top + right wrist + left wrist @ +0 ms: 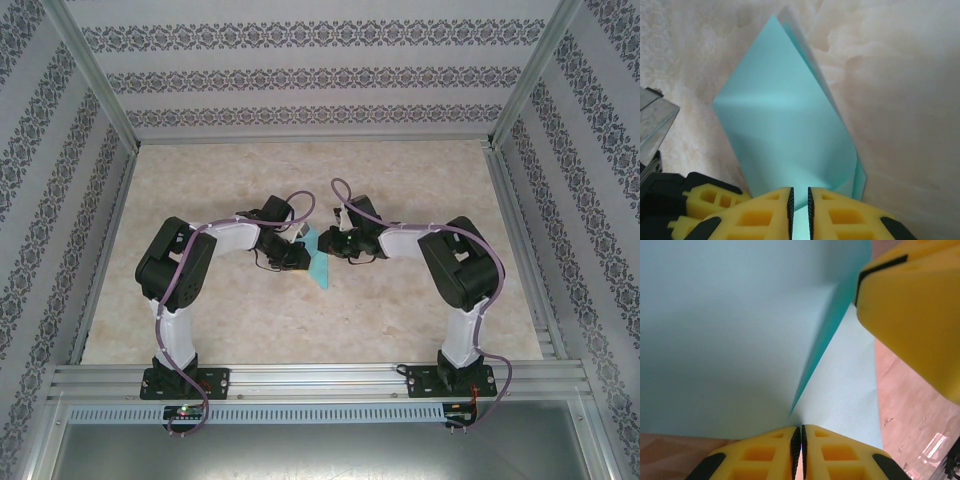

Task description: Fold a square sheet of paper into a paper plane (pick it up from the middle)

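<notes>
Robot lab test cell. Silver aluminium-profile frame (320,378) boxes a beige marble-look tabletop (300,320), with grey floral-striped wallpaper panels (310,75) as walls.

Bases noted bolted at the near edge of the tabletop (300,320). Left arm (178,268) and right arm (462,262) are held bent, elbows thrown outward toward the side edges, forearms turned inward to the tabletop's middle. Left gripper (296,252) and right gripper (337,244) are set tip to tip, close together. Each pair of jaws is closed to a slit, held at or just over the teal paper sheet (785,130) from opposite sides.
</notes>
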Robot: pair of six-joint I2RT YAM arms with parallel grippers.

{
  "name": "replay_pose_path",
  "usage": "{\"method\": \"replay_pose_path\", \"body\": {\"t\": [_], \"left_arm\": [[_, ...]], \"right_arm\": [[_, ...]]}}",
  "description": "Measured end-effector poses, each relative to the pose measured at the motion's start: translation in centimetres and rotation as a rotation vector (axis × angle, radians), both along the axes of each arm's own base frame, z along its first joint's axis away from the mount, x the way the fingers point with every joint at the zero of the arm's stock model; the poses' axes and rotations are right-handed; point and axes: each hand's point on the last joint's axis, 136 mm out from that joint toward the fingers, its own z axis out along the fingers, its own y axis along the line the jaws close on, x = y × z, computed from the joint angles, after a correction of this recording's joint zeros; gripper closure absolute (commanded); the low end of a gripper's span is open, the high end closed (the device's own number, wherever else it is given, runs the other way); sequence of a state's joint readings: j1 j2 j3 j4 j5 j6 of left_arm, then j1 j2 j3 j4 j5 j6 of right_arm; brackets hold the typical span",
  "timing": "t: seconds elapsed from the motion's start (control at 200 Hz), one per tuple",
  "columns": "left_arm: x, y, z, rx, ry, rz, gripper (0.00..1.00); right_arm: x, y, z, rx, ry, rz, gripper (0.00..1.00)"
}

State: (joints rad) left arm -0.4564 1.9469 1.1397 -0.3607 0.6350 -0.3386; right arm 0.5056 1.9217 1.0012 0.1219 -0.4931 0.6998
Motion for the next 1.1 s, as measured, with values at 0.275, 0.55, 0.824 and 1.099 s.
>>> {"method": "replay_pose_path", "body": {"t": [0.275, 0.55, 0.824, 1.099], "left_arm": [[0.1, 0.0, 0.0, 0.006, 0.001, -0.005, 0.83], [0.1, 0.0, -0.1, 0.008, 0.0, -0.011, 0.83], [0.1, 0.0, -0.1, 0.008, 0.002, -0.012, 0.83], [0.1, -0.1, -0.1, 0.009, 0.005, -0.012, 0.83]], "right_arm": [[0.6, -0.8, -0.9, -0.094, -0.01, -0.001, 0.82], [1.0, -1.3, -1.0, -0.137, -0.032, 0.006, 0.83], [0.1, -1.7, -0.6, -0.124, -0.05, 0.005, 0.85], [-4.6, 0.0, 0.0, -0.055, -0.01, 0.059, 0.87]]}}
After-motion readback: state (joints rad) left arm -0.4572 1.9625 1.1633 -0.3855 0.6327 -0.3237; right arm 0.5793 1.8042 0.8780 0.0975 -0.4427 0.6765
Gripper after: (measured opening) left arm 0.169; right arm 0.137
